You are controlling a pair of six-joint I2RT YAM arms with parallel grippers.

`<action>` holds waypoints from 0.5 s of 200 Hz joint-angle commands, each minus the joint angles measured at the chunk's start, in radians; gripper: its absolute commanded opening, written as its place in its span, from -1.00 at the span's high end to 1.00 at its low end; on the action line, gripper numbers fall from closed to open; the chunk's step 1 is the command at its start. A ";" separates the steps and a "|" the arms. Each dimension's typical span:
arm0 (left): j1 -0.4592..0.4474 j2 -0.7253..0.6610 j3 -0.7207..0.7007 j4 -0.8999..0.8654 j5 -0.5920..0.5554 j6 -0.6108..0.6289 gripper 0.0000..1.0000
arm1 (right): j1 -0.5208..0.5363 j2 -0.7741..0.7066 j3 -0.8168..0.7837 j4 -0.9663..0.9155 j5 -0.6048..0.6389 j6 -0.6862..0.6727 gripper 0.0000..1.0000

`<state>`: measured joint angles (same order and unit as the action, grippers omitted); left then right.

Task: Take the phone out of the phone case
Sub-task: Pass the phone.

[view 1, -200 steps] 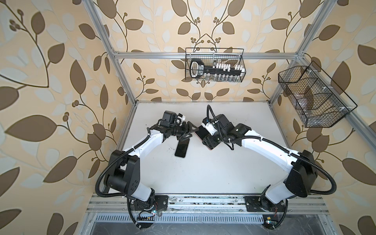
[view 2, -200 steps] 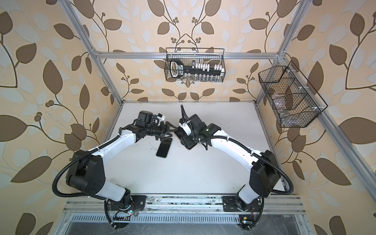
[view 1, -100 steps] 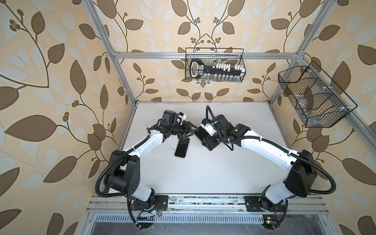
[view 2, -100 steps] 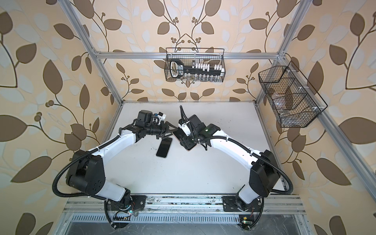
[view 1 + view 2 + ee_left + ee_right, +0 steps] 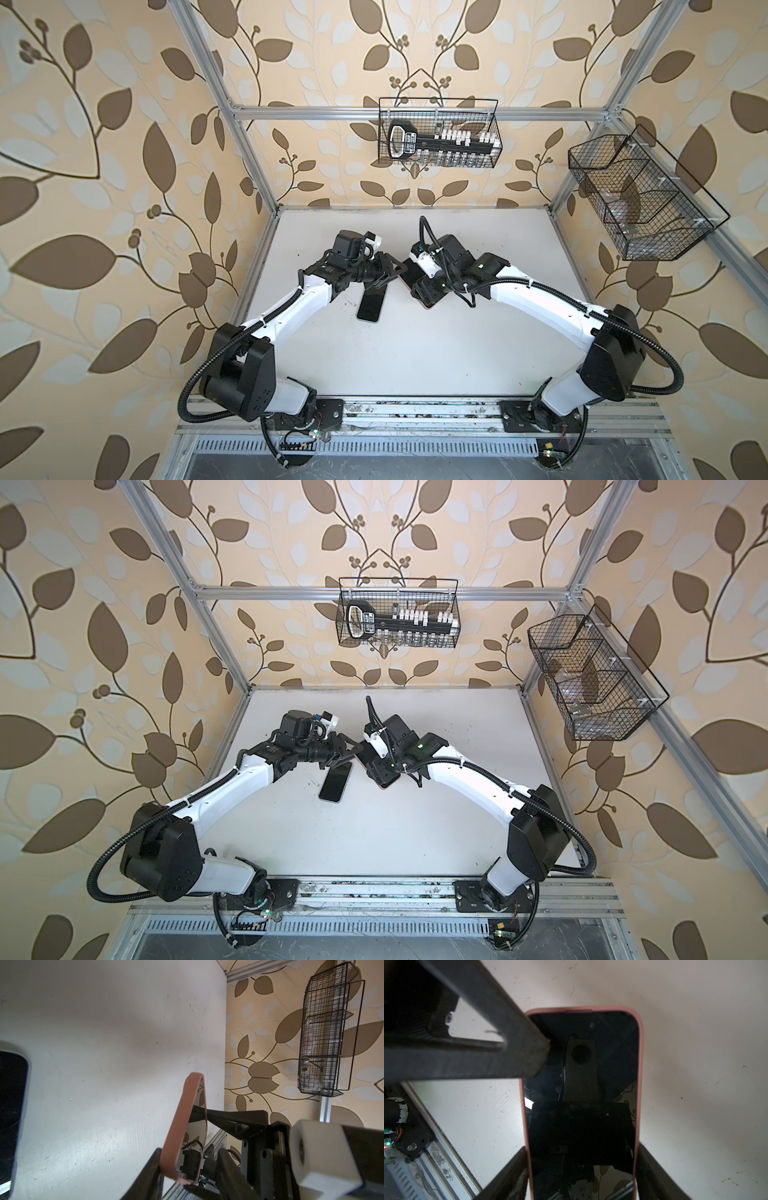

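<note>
While the right claw [image 5: 581, 1153] clasps the phone case [image 5: 640, 1084], phone [image 5: 581, 1084] inside, left claw [image 5: 189, 1153] straddles its corner, grip unclear.

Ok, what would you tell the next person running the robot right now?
Right end effector: shut on the pink phone case, clamping its long sides.
Left end effector: jaws straddle one case corner; pinch unclear.
Phone: inside the case.
A second phone lies on the table near the left arm.
Done: case gripped. Left: peel the corner off, free the phone.
</note>
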<state>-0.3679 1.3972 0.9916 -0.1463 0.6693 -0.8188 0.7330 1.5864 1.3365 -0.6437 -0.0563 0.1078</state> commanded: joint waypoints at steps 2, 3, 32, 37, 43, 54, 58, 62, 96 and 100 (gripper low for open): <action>-0.011 -0.027 -0.001 0.043 -0.026 -0.014 0.14 | 0.008 0.006 0.052 0.018 -0.007 0.001 -0.20; -0.011 -0.027 -0.001 0.043 -0.026 -0.014 0.14 | 0.008 0.006 0.052 0.018 -0.007 0.001 -0.20; -0.018 -0.014 -0.008 0.067 -0.028 -0.028 0.14 | 0.011 0.000 0.052 0.017 -0.010 0.004 -0.20; -0.020 -0.013 -0.008 0.069 -0.028 -0.028 0.14 | 0.012 0.000 0.053 0.018 -0.010 0.004 -0.20; -0.023 -0.009 -0.007 0.072 -0.030 -0.030 0.13 | 0.013 -0.002 0.052 0.018 -0.010 0.006 -0.20; -0.027 -0.006 -0.007 0.080 -0.030 -0.034 0.14 | 0.013 -0.003 0.053 0.018 -0.009 0.008 -0.20; -0.030 -0.003 -0.007 0.083 -0.030 -0.036 0.14 | 0.013 -0.004 0.053 0.019 -0.012 0.008 -0.20; -0.032 -0.003 -0.007 0.086 -0.030 -0.037 0.14 | 0.012 -0.005 0.053 0.019 -0.013 0.009 -0.20; -0.043 0.003 -0.016 0.106 -0.033 -0.049 0.30 | 0.013 -0.004 0.055 0.020 -0.013 0.010 -0.19; -0.043 0.002 -0.017 0.106 -0.034 -0.049 0.30 | 0.013 -0.003 0.055 0.019 -0.013 0.010 -0.20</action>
<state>-0.3962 1.3998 0.9848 -0.1036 0.6266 -0.8562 0.7376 1.5867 1.3411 -0.6449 -0.0559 0.1162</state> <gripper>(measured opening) 0.359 0.698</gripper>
